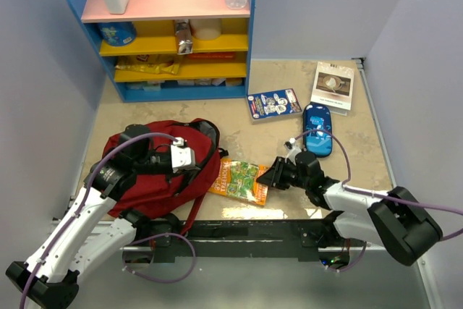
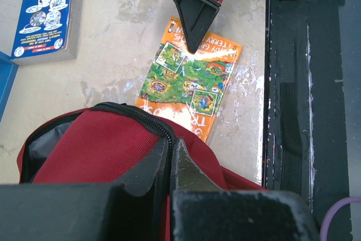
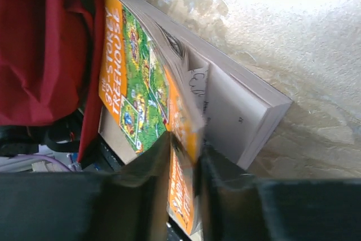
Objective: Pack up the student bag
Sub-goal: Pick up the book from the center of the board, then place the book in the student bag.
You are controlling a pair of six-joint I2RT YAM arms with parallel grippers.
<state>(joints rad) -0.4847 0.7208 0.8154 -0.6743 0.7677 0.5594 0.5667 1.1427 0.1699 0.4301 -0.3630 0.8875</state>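
Tabletop (image 1: 289, 81) | student bag (image 1: 201, 166) unzipped, contents unseen | shelf (image 1: 173, 1) stocked

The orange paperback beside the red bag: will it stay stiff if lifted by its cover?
Probably not: on the orange paperback, cover and top pages bend away from the block at the right gripper, so it may flop open. Its thick block suggests some weight.
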